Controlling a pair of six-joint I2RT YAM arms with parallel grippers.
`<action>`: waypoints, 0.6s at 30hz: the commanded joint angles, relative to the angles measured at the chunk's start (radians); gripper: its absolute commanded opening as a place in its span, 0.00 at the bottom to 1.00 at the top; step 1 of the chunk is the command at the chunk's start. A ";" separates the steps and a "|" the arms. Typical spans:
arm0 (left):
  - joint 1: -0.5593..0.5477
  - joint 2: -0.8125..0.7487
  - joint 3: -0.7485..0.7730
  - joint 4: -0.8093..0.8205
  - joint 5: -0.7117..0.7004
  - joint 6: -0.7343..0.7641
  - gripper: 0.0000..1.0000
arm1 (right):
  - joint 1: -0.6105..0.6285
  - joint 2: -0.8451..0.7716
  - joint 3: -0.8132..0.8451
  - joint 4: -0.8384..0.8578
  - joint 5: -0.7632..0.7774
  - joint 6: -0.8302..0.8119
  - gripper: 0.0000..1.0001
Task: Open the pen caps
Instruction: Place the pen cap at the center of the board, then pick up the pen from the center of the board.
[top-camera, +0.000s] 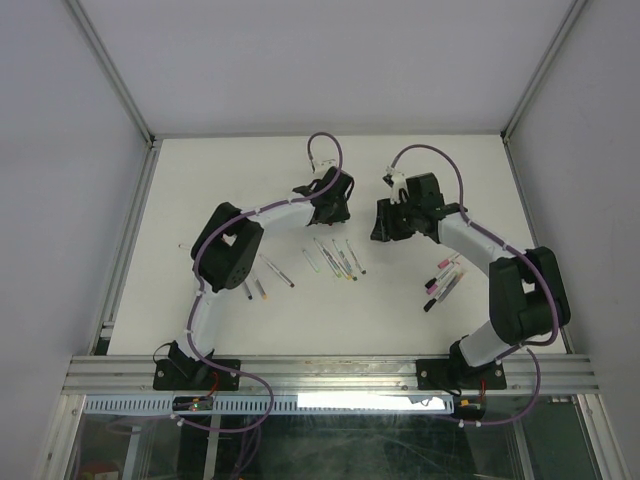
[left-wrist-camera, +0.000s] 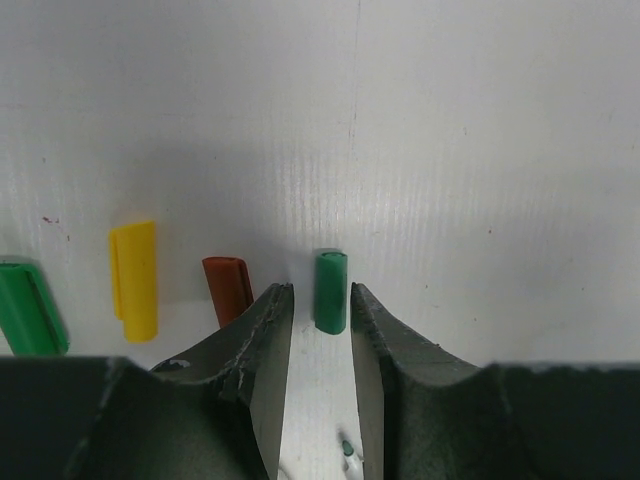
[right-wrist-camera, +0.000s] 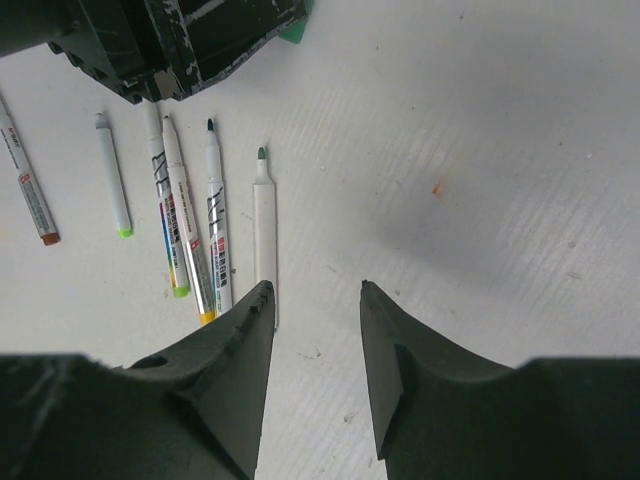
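Observation:
Several pen caps lie in a row on the white table in the left wrist view: a green cap (left-wrist-camera: 28, 305) at the left edge, a yellow cap (left-wrist-camera: 134, 280), a maroon cap (left-wrist-camera: 227, 288) and a second green cap (left-wrist-camera: 331, 290). My left gripper (left-wrist-camera: 320, 288) is open, and that second green cap lies flat on the table between its fingertips, not pinched. My right gripper (right-wrist-camera: 315, 290) is open with nothing between its fingers, beside an uncapped white pen with a green tip (right-wrist-camera: 264, 230). From above, the left gripper (top-camera: 330, 212) and the right gripper (top-camera: 383, 228) stand close together at mid-table.
Several uncapped pens (top-camera: 335, 258) lie side by side in the middle of the table. More pens (top-camera: 258, 285) lie by the left arm. Capped pens (top-camera: 442, 278) are grouped by the right arm. The left arm's gripper body (right-wrist-camera: 170, 40) fills the right wrist view's top left.

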 joint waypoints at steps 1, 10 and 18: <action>-0.014 -0.140 0.014 0.003 -0.008 0.042 0.31 | -0.011 -0.085 0.019 0.014 -0.037 -0.048 0.43; -0.023 -0.521 -0.343 0.264 0.063 0.148 0.34 | -0.048 -0.174 0.016 -0.022 -0.207 -0.209 0.43; -0.018 -0.997 -0.885 0.667 0.108 0.252 0.81 | -0.186 -0.272 0.052 -0.174 -0.529 -0.436 0.43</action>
